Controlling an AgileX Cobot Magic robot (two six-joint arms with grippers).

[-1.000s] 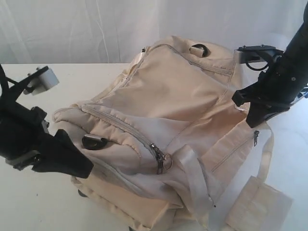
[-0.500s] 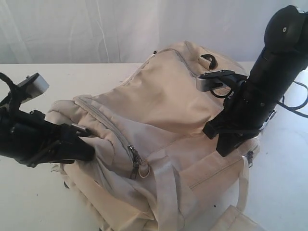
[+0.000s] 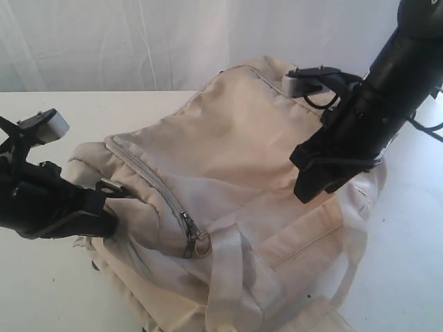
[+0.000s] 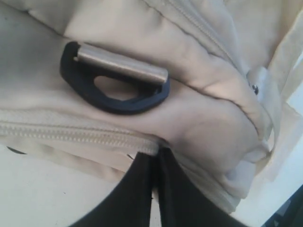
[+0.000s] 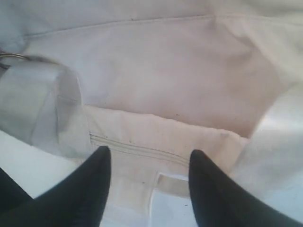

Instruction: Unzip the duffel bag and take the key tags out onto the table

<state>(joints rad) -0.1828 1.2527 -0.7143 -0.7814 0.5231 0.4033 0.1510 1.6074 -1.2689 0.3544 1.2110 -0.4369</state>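
Observation:
The cream duffel bag (image 3: pixel 235 159) lies across the white table (image 3: pixel 41 290) with its top zipper closed; the metal zipper pull (image 3: pixel 190 238) hangs near the front. At the bag's left end my left gripper (image 3: pixel 104 211) is shut, its tips pinching the fabric seam (image 4: pixel 156 150) just under the black D-ring (image 4: pixel 118 82). My right gripper (image 3: pixel 311 183) hovers open over the bag's right side, with pale fabric (image 5: pixel 156 85) showing between its spread fingers (image 5: pixel 102 165). The key tags are hidden.
A webbing strap (image 3: pixel 228 277) runs over the bag's front toward the table edge. A white curtain (image 3: pixel 138 41) closes off the back. Bare tabletop lies left of the bag and at the far right (image 3: pixel 415 263).
My left gripper moved in and shut on the bag's left end. My right gripper opened and swung from the bag's right edge to over it. The bag shifted left.

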